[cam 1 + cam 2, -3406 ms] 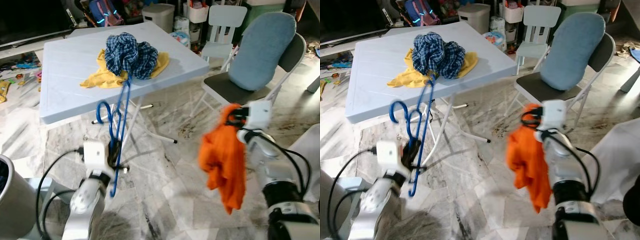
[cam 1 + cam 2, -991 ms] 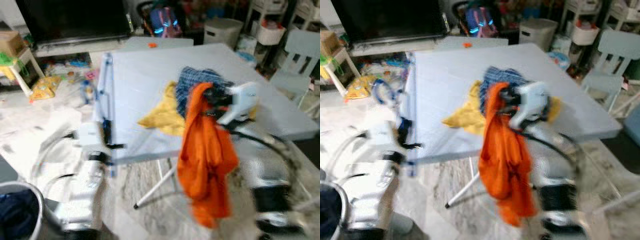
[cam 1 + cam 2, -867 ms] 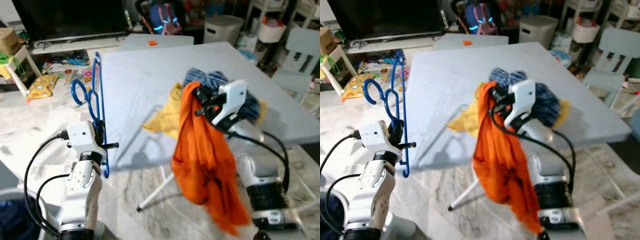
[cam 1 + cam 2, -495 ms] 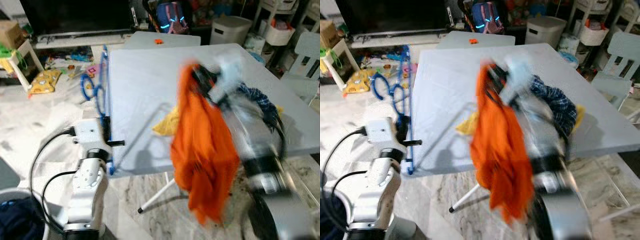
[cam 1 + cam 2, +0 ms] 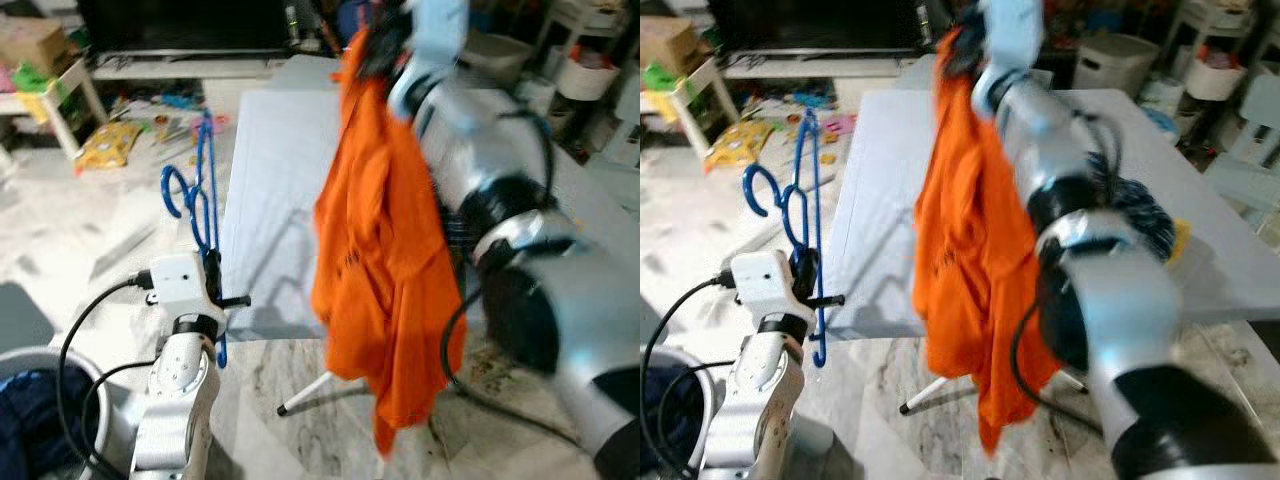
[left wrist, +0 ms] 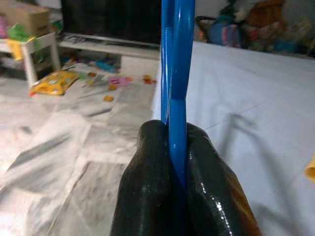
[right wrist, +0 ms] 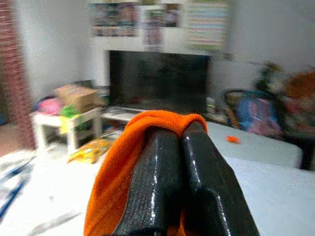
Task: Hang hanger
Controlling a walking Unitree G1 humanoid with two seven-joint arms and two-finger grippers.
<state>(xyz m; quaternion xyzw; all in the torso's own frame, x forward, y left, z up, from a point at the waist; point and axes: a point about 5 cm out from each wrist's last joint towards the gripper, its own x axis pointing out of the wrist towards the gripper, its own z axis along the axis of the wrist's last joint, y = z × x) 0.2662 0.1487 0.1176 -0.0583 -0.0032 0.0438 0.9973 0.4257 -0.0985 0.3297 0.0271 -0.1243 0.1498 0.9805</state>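
Note:
A blue hanger (image 5: pixel 200 190) stands upright at the left, hook to the left, in front of the table's left edge. My left gripper (image 5: pixel 213 275) is shut on its lower part; in the left wrist view the black fingers (image 6: pixel 147 182) pinch the blue bar (image 6: pixel 178 73). My right gripper (image 5: pixel 375 45) is raised high over the table, shut on the top of an orange garment (image 5: pixel 385 250). The garment hangs down long in front of the table, to the right of the hanger and apart from it. In the right wrist view, orange cloth (image 7: pixel 113 182) wraps the shut fingers (image 7: pixel 157 187).
A pale blue folding table (image 5: pixel 270 180) stands ahead with a checked blue cloth (image 5: pixel 1130 215) and a yellow cloth (image 5: pixel 1180 240) on it. A round bin (image 5: pixel 30 400) with blue fabric is at the lower left. Toys litter the floor near a small white table (image 5: pixel 50 85).
My right arm has lifted the orange garment higher and nearer the camera. The left gripper keeps the hanger upright. The whole view has shifted as the camera moved.

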